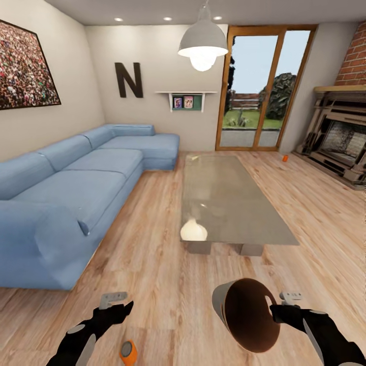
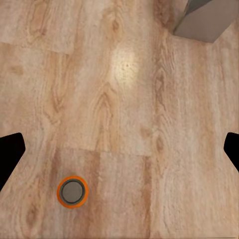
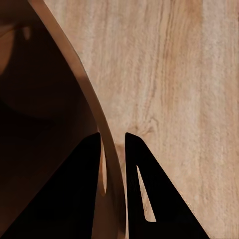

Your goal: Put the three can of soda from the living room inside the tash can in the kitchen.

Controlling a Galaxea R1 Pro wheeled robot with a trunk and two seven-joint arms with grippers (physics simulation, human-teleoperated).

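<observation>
Soda cans first: one orange can (image 1: 128,352) stands upright on the wood floor (image 1: 162,284) just in front of the robot, near the left pincer (image 1: 118,300); in the left wrist view the same can (image 2: 72,191) sits below and between the wide-spread fingers, untouched. A 2nd orange can (image 1: 285,158) is far off across the room, on the floor near the fireplace (image 1: 340,137) and glass door (image 1: 262,86). The blue one I can't spot.

Bin (image 1: 249,315) is w/ the robot here in the living room, tilted so its brown inside faces the camera. Right pincer (image 1: 277,305) is closed on the bin's rim (image 3: 94,114), one finger inside the wall, one outside.

Left pincer: wide open, holding nothing.

Progress, as I judge it: nothing visible in the bin's shown interior, so prob. no cans in yet. Left to do: grab the near can, drop it in, fetch the far one, find the blue one, get the bin to the kitchen. Glass-topped surface (image 1: 229,198) ahead carries no cans.
</observation>
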